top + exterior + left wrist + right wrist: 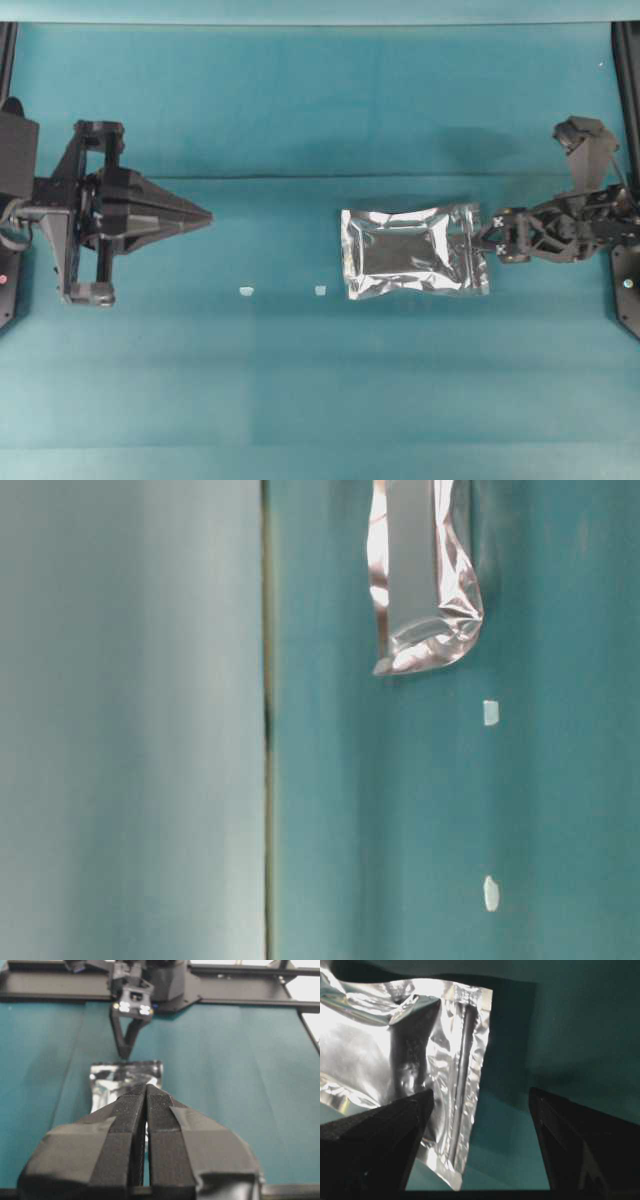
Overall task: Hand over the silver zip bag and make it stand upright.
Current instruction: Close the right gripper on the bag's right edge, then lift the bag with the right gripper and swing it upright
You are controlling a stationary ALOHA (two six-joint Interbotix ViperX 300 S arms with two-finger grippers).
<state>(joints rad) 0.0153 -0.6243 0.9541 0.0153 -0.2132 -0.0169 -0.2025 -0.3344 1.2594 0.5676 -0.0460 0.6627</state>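
Observation:
The silver zip bag lies flat on the teal cloth right of centre, crinkled, with a dark reflective middle. My right gripper is at the bag's right edge and stands open. In the right wrist view the bag's zip edge reaches between the wide-apart fingers, close to the left one, and neither finger presses on it. My left gripper is shut and empty at the far left, pointing at the bag from well away. Its closed tips show in front of the bag. The bag also shows in the table-level view.
Two tiny white scraps lie on the cloth between the left gripper and the bag, a little nearer the front. A fold line crosses the cloth behind both grippers. Black frame posts stand at the side edges.

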